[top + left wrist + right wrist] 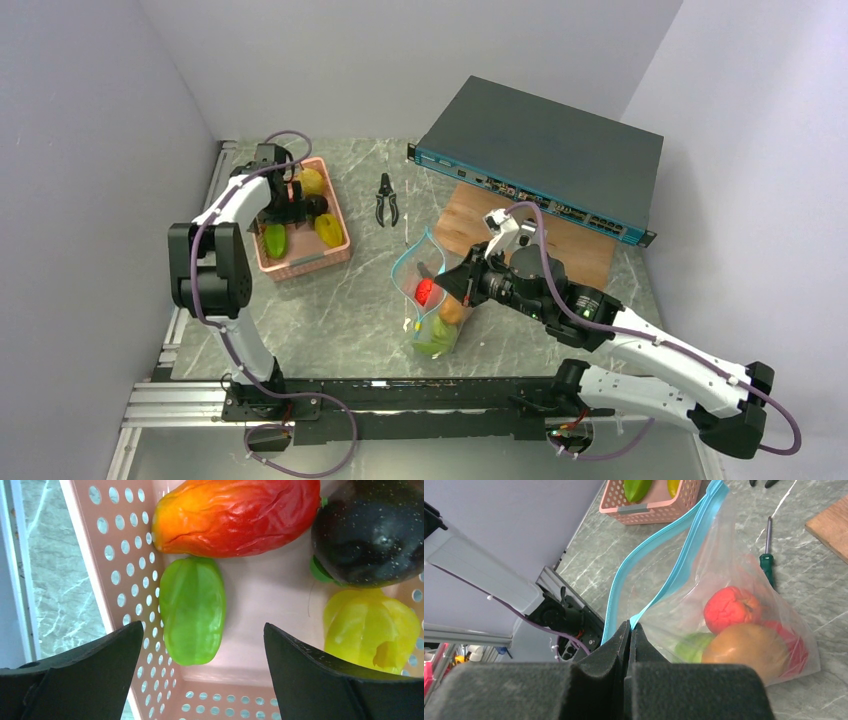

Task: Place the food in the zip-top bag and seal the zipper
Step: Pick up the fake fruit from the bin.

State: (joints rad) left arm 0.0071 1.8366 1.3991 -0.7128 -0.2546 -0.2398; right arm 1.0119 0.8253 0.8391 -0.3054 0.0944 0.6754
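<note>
Jaws of my right gripper (629, 627) pinch the clear floppy zip-top bag (744, 555), centre frame, by its teal-green zipper strip (679, 560); my left gripper (202, 627) gapes wide above the pink perforated basket (305, 266), upper left, with glossy food (192, 610) in it.

Your clear bag (432, 300) stands on the surface (340, 310), teal zipper (659, 540) unsealed, with red, orange and green fruit (730, 609) inside; more food (192, 610) lies in the pink basket (115, 555).

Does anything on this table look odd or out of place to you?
Black pliers and a green-handled screwdriver lie on the table, and a network switch sits on a wooden board: odd company for fruit. The red-orange fruit in the pink basket looks wrinkled.
</note>
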